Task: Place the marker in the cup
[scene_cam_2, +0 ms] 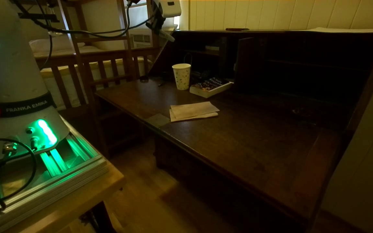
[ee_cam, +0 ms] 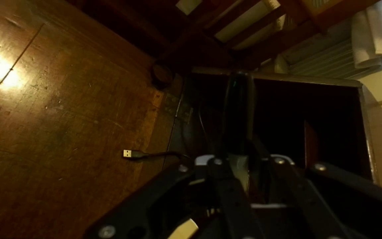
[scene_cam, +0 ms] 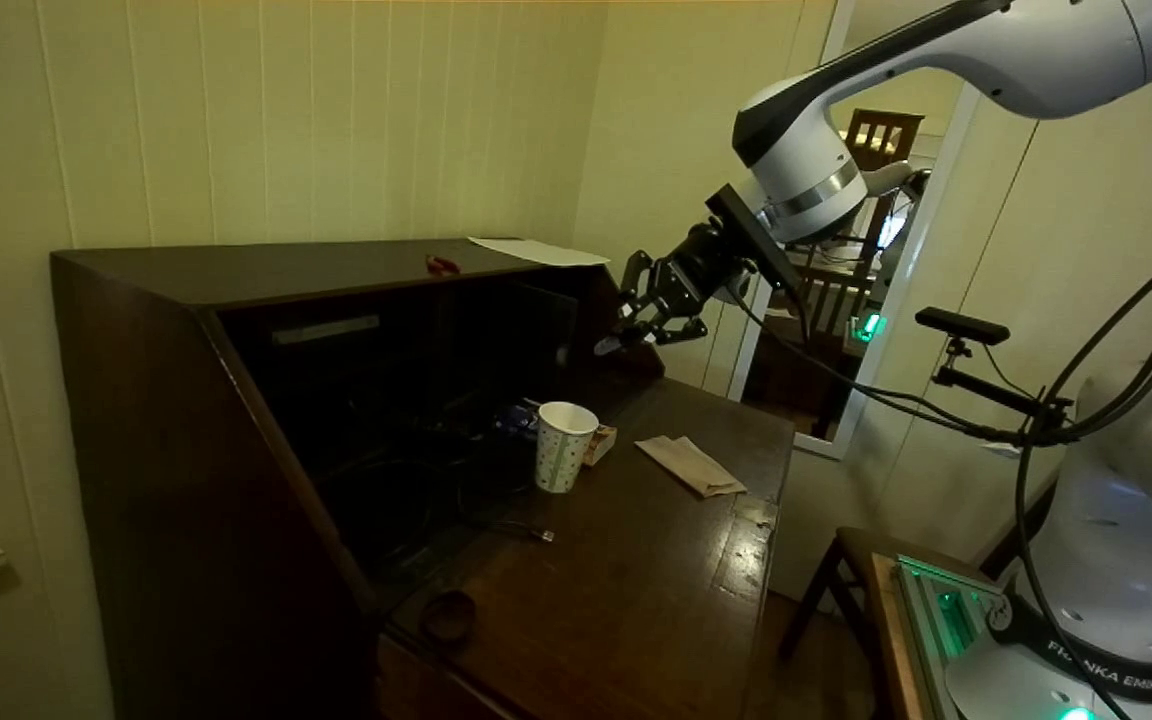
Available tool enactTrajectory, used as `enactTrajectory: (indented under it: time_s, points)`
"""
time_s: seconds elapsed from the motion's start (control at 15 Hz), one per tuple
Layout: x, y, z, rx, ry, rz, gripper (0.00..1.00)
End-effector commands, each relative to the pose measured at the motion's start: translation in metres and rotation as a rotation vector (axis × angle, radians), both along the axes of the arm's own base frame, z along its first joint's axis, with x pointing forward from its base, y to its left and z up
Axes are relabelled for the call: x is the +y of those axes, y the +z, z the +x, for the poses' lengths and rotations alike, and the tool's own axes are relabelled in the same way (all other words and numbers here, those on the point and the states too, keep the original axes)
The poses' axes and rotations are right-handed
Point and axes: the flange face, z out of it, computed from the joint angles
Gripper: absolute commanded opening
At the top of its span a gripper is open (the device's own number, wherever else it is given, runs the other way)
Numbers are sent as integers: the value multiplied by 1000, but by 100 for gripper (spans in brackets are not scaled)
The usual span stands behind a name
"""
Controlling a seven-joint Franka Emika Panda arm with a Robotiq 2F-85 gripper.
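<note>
Open air above cup (scene_cam_2: 182, 77) and front worktop (scene_cam_2: 254, 129). Book (scene_cam_2: 210, 86) just beside cup; behind, hutch roof (scene_cam: 326, 270) and side wall (scene_cam: 206, 480) limit passage. Folded paper (scene_cam_2: 193, 110) lies low.

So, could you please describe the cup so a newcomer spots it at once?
Find the dark wooden desk. On its surface, beside a dark-covered book, stands the cup. Unlike that low book and the folded paper nearby, it is upright, white and speckled.
</note>
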Motion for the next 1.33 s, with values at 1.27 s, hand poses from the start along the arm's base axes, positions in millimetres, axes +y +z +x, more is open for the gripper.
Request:
enactTrajectory:
  time_s: [1.27]
  points:
    - [-59,-103,65,291,-143,464,21]
